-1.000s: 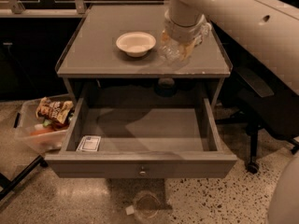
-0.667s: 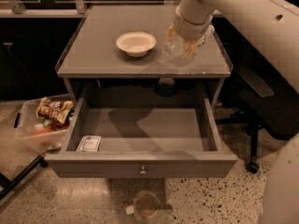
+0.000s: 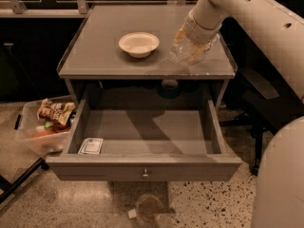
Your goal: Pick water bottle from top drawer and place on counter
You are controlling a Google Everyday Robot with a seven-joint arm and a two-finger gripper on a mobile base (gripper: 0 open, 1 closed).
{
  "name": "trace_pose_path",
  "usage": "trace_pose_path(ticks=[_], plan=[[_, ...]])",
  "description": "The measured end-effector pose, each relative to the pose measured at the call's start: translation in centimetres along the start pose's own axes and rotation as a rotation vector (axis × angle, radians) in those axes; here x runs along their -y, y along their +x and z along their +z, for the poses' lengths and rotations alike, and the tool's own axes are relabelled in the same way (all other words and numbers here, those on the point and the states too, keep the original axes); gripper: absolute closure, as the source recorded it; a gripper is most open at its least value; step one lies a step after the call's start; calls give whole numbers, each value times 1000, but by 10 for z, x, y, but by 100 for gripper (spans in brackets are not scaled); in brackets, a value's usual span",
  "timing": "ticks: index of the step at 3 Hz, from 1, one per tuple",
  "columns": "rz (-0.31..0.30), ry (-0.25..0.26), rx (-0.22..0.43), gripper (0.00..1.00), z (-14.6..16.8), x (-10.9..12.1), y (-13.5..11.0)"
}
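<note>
One bin (image 3: 27, 137) of snacks stood on speckled floor (image 3: 213, 204) at left, one white card (image 3: 91, 146) lay in the open top drawer (image 3: 109, 171), one white bowl (image 3: 138, 44) on grey counter surface (image 3: 95, 51), one water bottle (image 3: 181, 53) was being released by jaws of the gripper (image 3: 194, 45) over the right side of the surface.

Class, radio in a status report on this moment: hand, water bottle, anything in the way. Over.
Hand over counter, opening on water bottle. Bottle out of top drawer, being released. White bowl nearby, apart.
</note>
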State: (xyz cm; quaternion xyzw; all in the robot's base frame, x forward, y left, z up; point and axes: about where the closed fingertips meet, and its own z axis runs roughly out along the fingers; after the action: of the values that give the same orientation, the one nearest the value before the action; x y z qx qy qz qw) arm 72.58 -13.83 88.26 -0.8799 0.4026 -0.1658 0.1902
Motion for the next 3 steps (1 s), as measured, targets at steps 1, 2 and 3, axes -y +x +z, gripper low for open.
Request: trace_pose_path(ticks=[1,2,3], plan=[[3,11,14,35,13,4,4],[2,10,16,12,19,5,5],[-2,3,1,0,19,6,4]])
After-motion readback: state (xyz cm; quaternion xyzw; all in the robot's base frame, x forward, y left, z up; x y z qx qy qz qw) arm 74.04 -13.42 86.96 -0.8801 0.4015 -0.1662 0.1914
